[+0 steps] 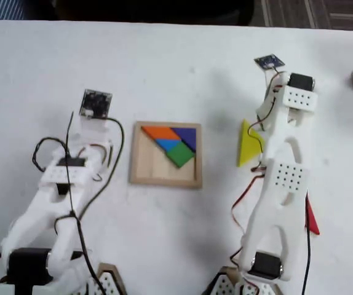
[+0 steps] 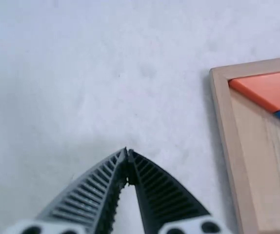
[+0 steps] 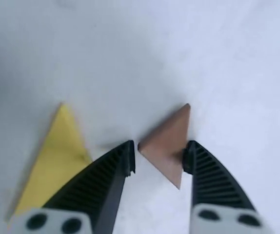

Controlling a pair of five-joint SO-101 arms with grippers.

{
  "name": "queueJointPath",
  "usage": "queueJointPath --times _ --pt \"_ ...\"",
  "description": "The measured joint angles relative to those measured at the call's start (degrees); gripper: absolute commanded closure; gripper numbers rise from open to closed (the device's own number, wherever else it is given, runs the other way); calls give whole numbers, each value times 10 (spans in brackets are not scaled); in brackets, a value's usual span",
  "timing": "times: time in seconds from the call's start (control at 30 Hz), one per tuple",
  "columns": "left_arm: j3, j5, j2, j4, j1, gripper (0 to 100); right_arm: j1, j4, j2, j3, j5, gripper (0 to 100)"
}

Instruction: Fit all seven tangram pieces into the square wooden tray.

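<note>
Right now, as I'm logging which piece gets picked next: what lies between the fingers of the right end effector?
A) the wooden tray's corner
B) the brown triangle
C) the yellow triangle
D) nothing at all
B: in the right wrist view the brown triangle lies in the gap of the open right end effector, while the yellow triangle lies outside that gap.

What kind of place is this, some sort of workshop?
Probably a robotics lab or hobby test bench. Two white arms with loose wiring, the left arm and the right arm, sit at a plain white table, and a wooden tray of coloured puzzle pieces lies between them.
</note>
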Motion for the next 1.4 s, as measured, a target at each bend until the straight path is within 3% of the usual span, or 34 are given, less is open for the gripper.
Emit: queueJointPath --times 0.2,0.9,1.4 --pt "0 0 0 0 0 976 2 -16 3 -5 -8 984" --pt "0 0 0 0 0 976 18 29 -35 -33 -10 968" --pt "0 0 0 0 0 976 21 33 -293 290 -10 968"
